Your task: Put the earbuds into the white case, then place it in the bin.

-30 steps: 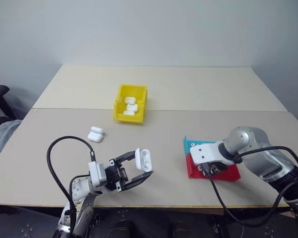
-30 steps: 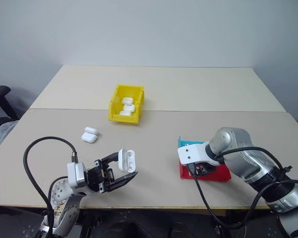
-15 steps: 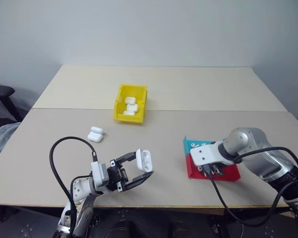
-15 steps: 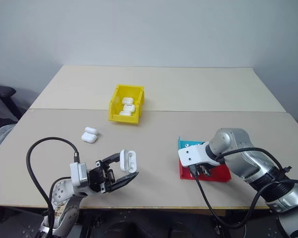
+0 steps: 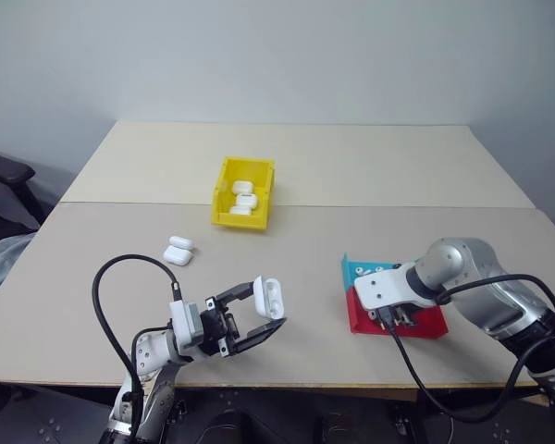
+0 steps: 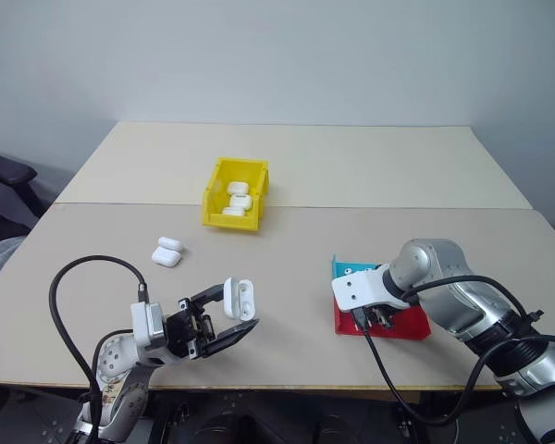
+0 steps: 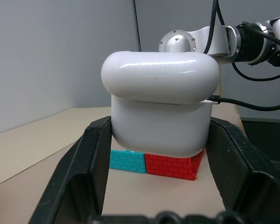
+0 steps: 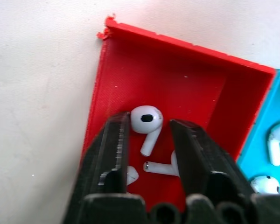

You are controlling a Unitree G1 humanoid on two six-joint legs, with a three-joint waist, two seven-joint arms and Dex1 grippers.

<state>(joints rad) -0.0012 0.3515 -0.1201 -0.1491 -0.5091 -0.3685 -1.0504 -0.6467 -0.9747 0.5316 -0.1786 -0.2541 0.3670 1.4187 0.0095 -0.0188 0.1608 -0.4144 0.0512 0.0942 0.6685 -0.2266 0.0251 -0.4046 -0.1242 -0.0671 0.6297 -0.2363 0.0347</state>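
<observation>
At the near edge of the table point(image 5: 92, 305), the left gripper point(image 5: 259, 319) points to the right and is closed on the white case point(image 5: 269, 299). The case stands upright between the 2 black fingers point(image 7: 91, 158), with its lid flipped open, and it is lifted above the table surface.

To the right, at almost the same depth, the right gripper point(image 8: 148, 140) points steeply down into the red tray point(image 5: 425, 326). Its 2 fingers are narrowly apart, and 1 of the earbuds point(image 8: 147, 122) lies with its round head just between the fingertips. I cannot tell if the fingers already press on it. A second earbud point(image 8: 161, 166) lies in the red tray just beside the first one, between the 2 fingers, and part of a third one shows beside the finger at the tray's wall. Touching the red tray on its far side is the teal tray point(image 5: 356, 271), which holds 2 more earbuds point(image 8: 276, 142).

Farther on the table, on the left part, 2 white cases point(image 5: 178, 251) lie closed, just beside each other. They are well apart from both grippers.

Farthest, near the middle of the table, stands the yellow bin point(image 5: 222, 190). Inside it lie 3 closed white cases point(image 5: 244, 198), close together.
</observation>
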